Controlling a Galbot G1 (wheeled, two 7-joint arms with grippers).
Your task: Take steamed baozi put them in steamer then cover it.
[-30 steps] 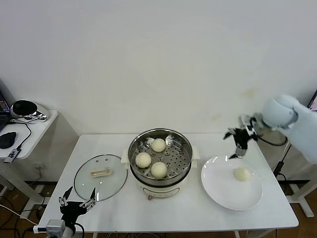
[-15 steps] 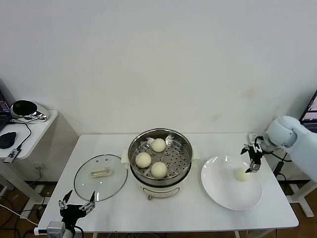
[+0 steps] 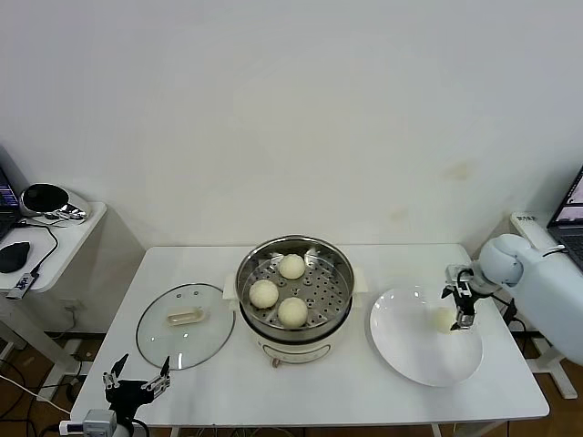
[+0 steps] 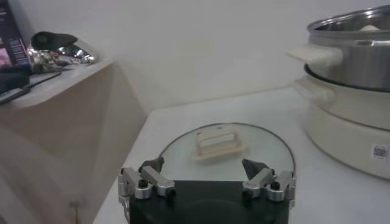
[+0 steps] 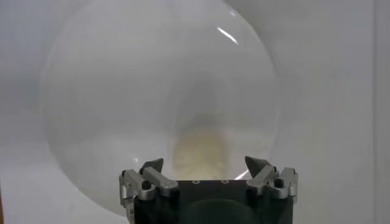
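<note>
Round shiny stainless-steel steamer (image 3: 295, 288) on a cream-white electric base, standing at the middle of the white counter (image 3: 310, 387), uncovered; also seen in the left wrist view (image 4: 348, 42)

Three smooth round cream-white steamed baozi on the perforated tray inside: one toward the back (image 3: 291, 266), one on the left side (image 3: 263, 293), one at the front (image 3: 292, 311), all close together

Round clear glass lid with a cream handle (image 3: 185, 324) lying flat on the counter just left of the steamer; seen from the left wrist too (image 4: 222, 151)

Flat round white plate (image 3: 401, 350) on the counter right of the steamer, near it but apart; same plate filling the right wrist view (image 5: 91, 109)

Fourth cream-white baozi (image 3: 443, 320) resting on the plate's right half, away from the steamer; in the right wrist view (image 5: 201, 152) sitting just ahead of the fingertips

Right pincer (image 3: 461, 305) low over the plate's right side, directly by that baozi, fingers spread wide (image 5: 207, 165), nothing gripped; contact with the bun not clear

Left pincer (image 3: 136, 381) parked at the counter's front left edge, just short of the lid, fingers spread wide (image 4: 205, 165), empty

Small white side table (image 3: 55, 250) well off to the left, carrying a shiny dark rounded object (image 3: 47, 200) and a black mouse (image 3: 13, 257)
</note>
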